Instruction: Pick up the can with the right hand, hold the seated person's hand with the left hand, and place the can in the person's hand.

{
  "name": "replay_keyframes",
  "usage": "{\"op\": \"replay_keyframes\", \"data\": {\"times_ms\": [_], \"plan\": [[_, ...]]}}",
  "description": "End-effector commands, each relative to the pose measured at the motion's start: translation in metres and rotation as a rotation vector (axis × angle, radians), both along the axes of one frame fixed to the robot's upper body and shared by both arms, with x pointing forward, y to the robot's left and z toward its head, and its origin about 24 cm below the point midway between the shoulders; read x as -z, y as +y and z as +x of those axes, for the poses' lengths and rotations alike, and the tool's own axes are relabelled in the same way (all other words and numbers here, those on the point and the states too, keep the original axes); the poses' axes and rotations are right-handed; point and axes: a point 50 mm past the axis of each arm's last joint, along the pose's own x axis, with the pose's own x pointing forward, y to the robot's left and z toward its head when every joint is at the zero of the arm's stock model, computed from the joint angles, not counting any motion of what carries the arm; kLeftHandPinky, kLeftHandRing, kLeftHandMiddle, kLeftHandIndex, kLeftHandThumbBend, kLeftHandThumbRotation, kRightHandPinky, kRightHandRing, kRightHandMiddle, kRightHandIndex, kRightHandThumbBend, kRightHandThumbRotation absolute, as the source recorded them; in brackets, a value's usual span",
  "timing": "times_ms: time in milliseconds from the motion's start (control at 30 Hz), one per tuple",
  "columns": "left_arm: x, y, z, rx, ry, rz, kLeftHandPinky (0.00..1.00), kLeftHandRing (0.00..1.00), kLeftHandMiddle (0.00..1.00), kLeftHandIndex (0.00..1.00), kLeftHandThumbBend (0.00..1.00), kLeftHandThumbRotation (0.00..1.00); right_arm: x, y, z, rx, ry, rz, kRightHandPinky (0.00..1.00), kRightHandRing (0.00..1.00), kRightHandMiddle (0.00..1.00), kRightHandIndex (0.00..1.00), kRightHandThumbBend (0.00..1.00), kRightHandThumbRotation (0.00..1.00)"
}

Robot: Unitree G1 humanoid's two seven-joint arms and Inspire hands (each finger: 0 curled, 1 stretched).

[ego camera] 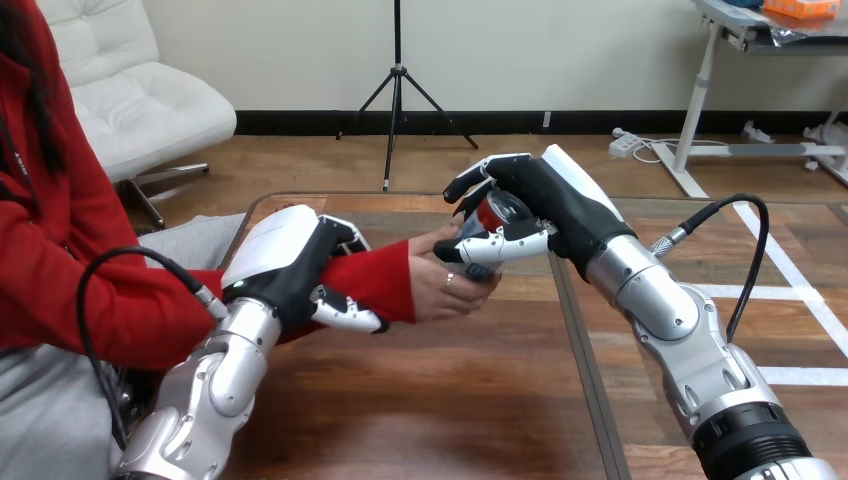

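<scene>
Left hand (300, 272) is wrapped round the person's forearm (385, 280) on the red sleeve, just behind the wrist: fingers over the top, thumb underneath. Reads as a brace that keeps the person's hand (447, 287) steady above the table (430, 400) for the handover. Right hand (545, 200) is clamped on the can (500, 213), fingers and thumb curled round its body, shiny top tilted toward the camera. The can sits in the person's sideways-turned hand, and the person's fingers curl round its lower end. The can's lower part is in view below the robot thumb, but can't tell whether its base touches the palm. My read: can not yet released, and the next move is to open the grip.
</scene>
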Motion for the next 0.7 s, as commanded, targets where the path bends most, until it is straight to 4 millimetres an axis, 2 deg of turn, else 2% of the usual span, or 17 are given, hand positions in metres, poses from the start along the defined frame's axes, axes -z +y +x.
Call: {"op": "replay_keyframes", "data": {"times_ms": [0,100,133,400,433,667], "plan": [[-0.1507,-0.0552,0.0134,0.204,-0.620,-0.147,0.48,0.55,0.60,0.61,0.83,0.51,-0.0689,0.0193,0.0094,-0.076,-0.238,0.042,0.45,0.55,0.60,0.62,0.78,0.37],[-0.1494,-0.0546,0.0127,0.202,-0.615,-0.142,0.49,0.57,0.62,0.63,0.85,0.56,-0.0678,0.0188,0.0088,-0.077,-0.234,0.037,0.45,0.55,0.59,0.62,0.79,0.46],[-0.1490,-0.0544,0.0125,0.200,-0.613,-0.141,0.50,0.59,0.63,0.65,0.87,0.59,-0.0675,0.0186,0.0086,-0.078,-0.233,0.036,0.45,0.55,0.59,0.62,0.80,0.54],[-0.1454,-0.0525,0.0106,0.204,-0.603,-0.134,0.53,0.62,0.66,0.68,0.92,0.66,-0.0650,0.0173,0.0070,-0.077,-0.234,0.026,0.48,0.57,0.60,0.62,0.83,0.73],[-0.1450,-0.0524,0.0103,0.204,-0.603,-0.132,0.54,0.63,0.66,0.69,0.93,0.68,-0.0648,0.0171,0.0067,-0.078,-0.236,0.023,0.49,0.57,0.60,0.62,0.85,0.79],[-0.1413,-0.0510,0.0079,0.203,-0.598,-0.133,0.57,0.65,0.68,0.70,0.96,0.74,-0.0626,0.0162,0.0049,-0.084,-0.234,0.026,0.49,0.57,0.62,0.63,0.93,0.93]]}}
